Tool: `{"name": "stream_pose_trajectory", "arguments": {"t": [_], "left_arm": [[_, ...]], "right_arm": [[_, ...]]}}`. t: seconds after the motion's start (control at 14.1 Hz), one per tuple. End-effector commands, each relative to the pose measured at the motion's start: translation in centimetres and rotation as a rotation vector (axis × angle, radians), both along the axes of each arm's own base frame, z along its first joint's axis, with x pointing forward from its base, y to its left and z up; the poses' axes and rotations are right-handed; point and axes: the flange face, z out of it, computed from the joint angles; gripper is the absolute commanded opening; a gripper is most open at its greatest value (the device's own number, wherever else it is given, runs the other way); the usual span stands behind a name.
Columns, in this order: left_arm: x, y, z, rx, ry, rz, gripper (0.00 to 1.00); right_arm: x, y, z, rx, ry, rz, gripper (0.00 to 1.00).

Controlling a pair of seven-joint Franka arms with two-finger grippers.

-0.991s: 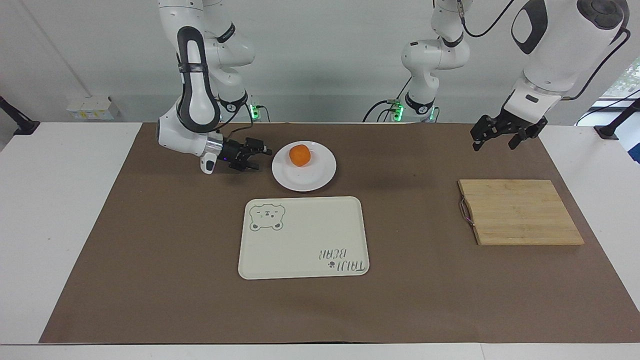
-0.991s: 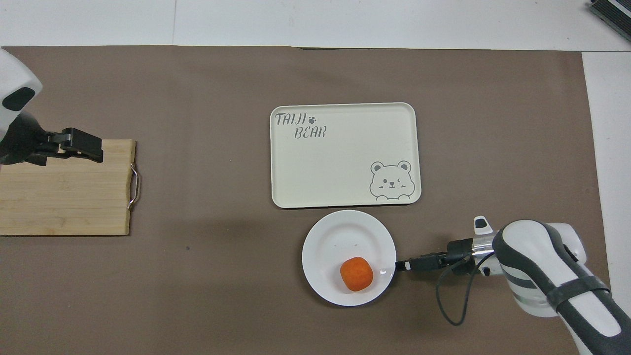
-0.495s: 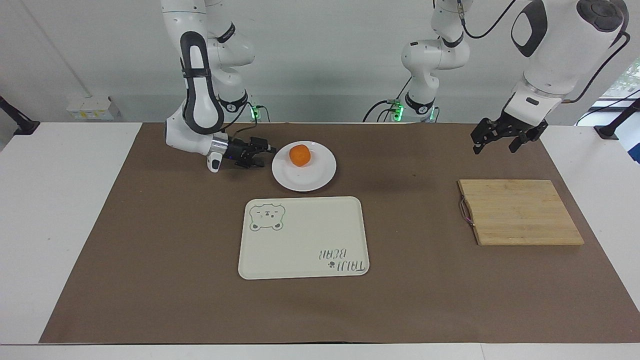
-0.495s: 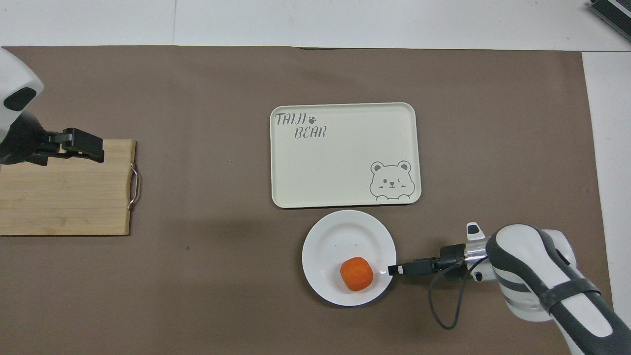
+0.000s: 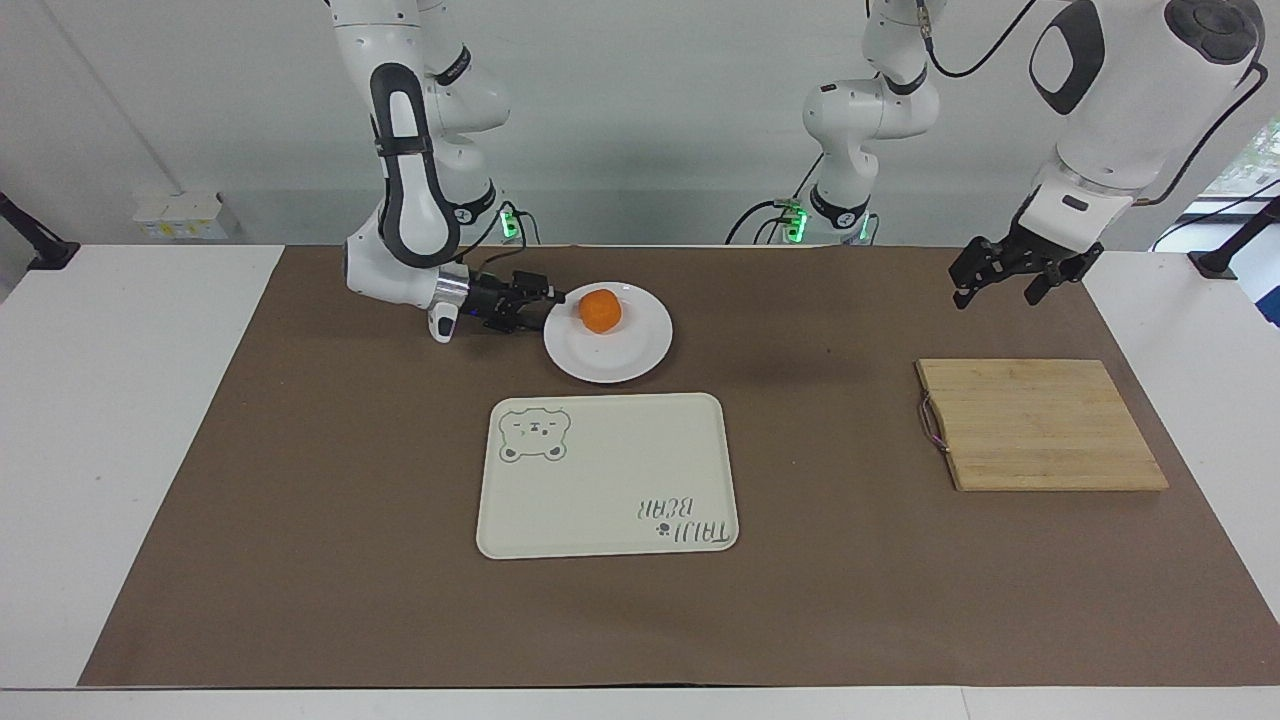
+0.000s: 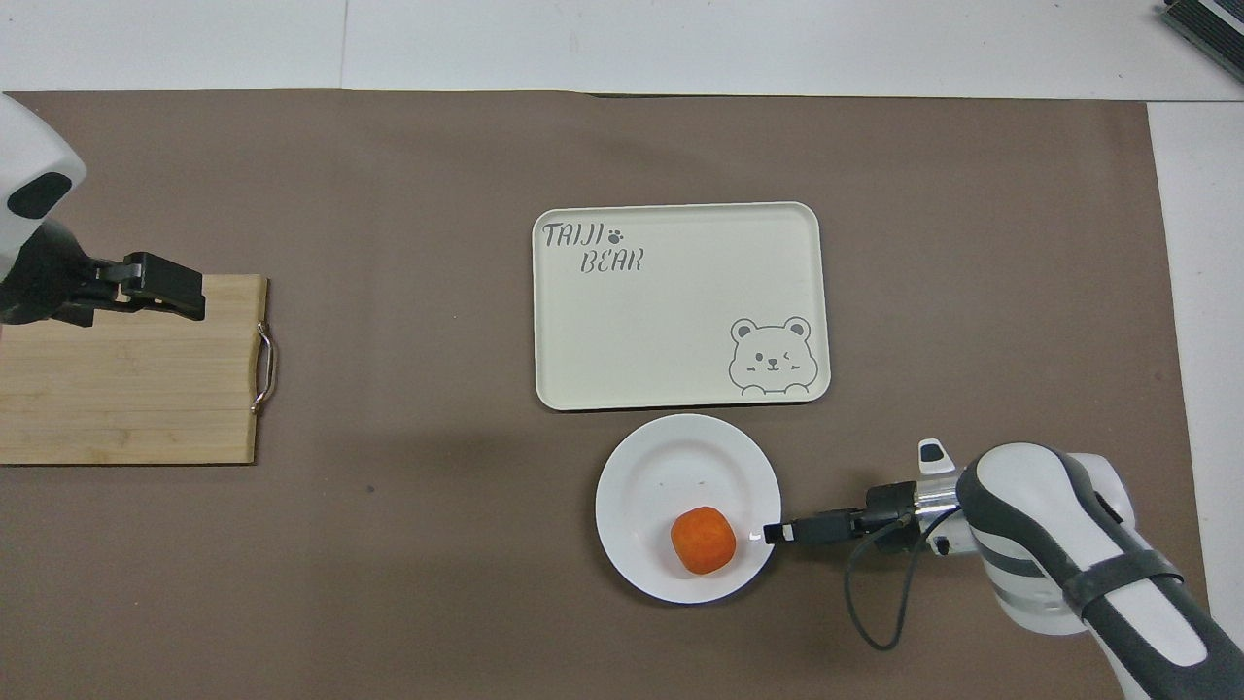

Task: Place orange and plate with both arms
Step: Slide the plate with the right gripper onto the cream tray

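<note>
step: plate pickup, rim grasp being set up; judged from right gripper [image 5: 548, 297] lying low and sideways at the plate [image 5: 630, 350] edge, upper centre-left of the facing view
right gripper: fingertips at the rim on the right arm's end; contact or small gap, cannot tell; fingers fully open
left gripper [image 5: 1010, 275]: hanging in the air, upper right of the facing view, over the mat near the cutting board [image 5: 1040, 425]; fingers spread, holding nothing; arm waiting
orange [image 5: 600, 310]: sitting on the plate, off-centre, toward the rim part nearest the robots; in the overhead view lower centre [image 6: 703, 541], close to the right gripper's tip [image 6: 777, 533]
plate: flat on the brown mat [image 5: 300, 500], just beside the tray [image 5: 600, 500] edge that lies nearest the robots, not touching as far as visible
next move: probably pinch the shallow rim, lift level; orange loose and round, likely to roll if tilted
edges: rim thin and glossy, slip risk; orange near the grasp point, little finger room there
open room: wide bare mat mid-frame between plate and cutting board; tray surface bare apart from its bear drawing and lettering; short path from plate to tray
</note>
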Motion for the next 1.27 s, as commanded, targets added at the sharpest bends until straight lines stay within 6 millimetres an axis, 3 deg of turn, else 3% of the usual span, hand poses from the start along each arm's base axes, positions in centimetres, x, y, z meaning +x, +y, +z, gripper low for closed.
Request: {"name": "stream_pose_trajectory", "arguments": {"t": [0.0, 0.07, 0.14, 0.21, 0.28, 0.57, 0.92, 1.2], "left_arm": [[0.0, 0.2, 0.2, 0.009, -0.011, -0.007, 1.0], [0.0, 0.2, 0.2, 0.009, -0.011, -0.007, 1.0], [0.0, 0.3, 0.2, 0.009, -0.011, -0.005, 1.0], [0.0, 0.3, 0.2, 0.009, -0.011, -0.005, 1.0], [0.0, 0.3, 0.2, 0.009, -0.011, -0.005, 1.0], [0.0, 0.2, 0.2, 0.009, -0.011, -0.007, 1.0], [0.0, 0.2, 0.2, 0.009, -0.013, -0.007, 1.0], [0.0, 0.3, 0.2, 0.009, -0.011, -0.005, 1.0]], "right_arm": [[-0.4, 0.4, 0.4, -0.003, -0.006, -0.035, 0.99], [-0.4, 0.4, 0.4, -0.003, -0.005, -0.035, 0.81], [-0.4, 0.4, 0.4, -0.005, 0.003, -0.04, 0.52], [-0.4, 0.4, 0.4, -0.008, 0.023, -0.053, 0.31], [-0.4, 0.4, 0.4, -0.009, 0.032, -0.059, 0.19], [-0.4, 0.3, 0.4, -0.012, 0.039, -0.065, 0.0], [0.0, 0.4, 0.3, -0.012, 0.04, -0.065, 0.0], [1.4, -0.5, 1.3, 0.043, 0.046, -0.082, 0.0]]}}
